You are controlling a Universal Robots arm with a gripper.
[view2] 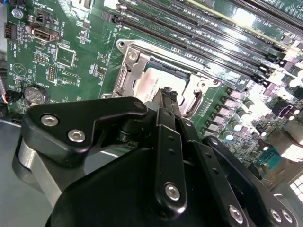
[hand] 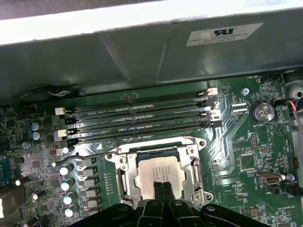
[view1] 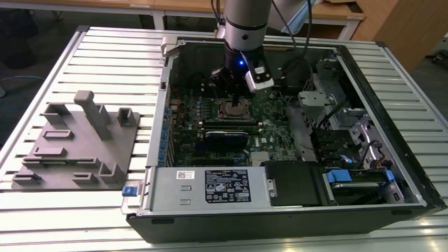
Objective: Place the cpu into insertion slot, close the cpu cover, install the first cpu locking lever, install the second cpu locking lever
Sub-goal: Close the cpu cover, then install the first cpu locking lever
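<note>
Ribbed silver metal slats make up the worktop, which carries a grey moulded plastic fixture and, beside it, an open black-and-grey steel computer case lying on its side. Inside the case lies the green motherboard, glossy and crowded with small parts, with long black memory slots in parallel rows just beside the socket.

The small flat square cpu, its top a dull matte silver-grey, sits in the dark-framed square insertion slot. The thin silvery stamped-metal cpu cover appears to lie down around it, so the chip shows through the cover's window. A thin bright wire lever stands out from one corner of the socket and looks unlatched.

The black, bolted, hard-edged tool hangs over the chip with its two narrow fingers pinched together and nothing between them. Whether the tips touch the metal top I cannot tell.

By my reading, placing the chip is done, closing the cover is done or nearly so, and the levers remain. Any move on that wire calls for fine, low placement, because it is slim, springy and close to the board's small parts.
</note>
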